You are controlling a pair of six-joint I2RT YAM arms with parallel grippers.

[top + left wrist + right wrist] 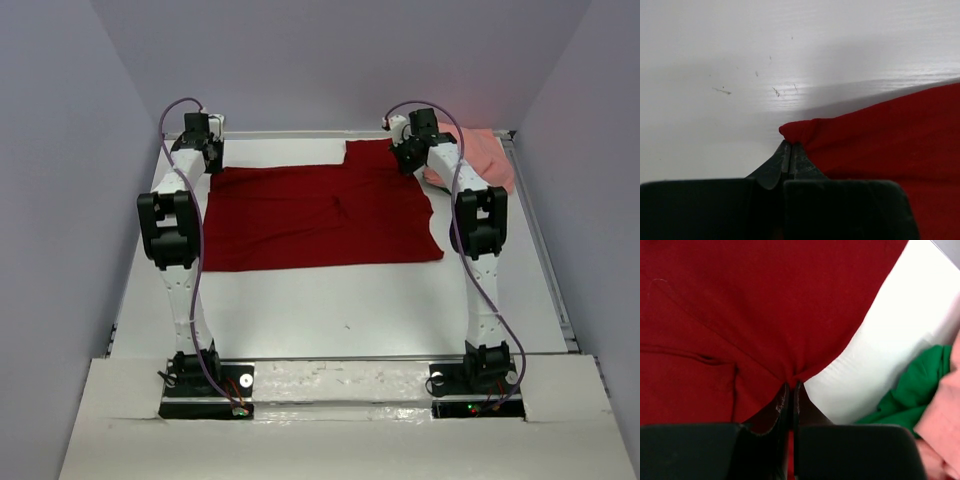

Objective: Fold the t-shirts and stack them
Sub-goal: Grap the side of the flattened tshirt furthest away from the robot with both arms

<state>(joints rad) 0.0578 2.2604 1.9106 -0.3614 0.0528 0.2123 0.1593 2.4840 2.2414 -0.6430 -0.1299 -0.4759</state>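
A dark red t-shirt [320, 215] lies spread flat across the far half of the white table. My left gripper [207, 158] is shut on the shirt's far left corner, which bunches at my fingertips in the left wrist view [790, 145]. My right gripper [408, 158] is shut on the shirt's far right edge, where the red cloth [740, 315] puckers between the jaws [791, 385]. A salmon pink t-shirt [485, 155] lies crumpled at the far right, partly behind my right arm. Green fabric [912, 390] shows beside pink cloth [945, 425] in the right wrist view.
The white table [330, 310] stretches toward the arm bases. A metal rail [540, 240] runs along its right edge. Grey walls close in on the left, right and back.
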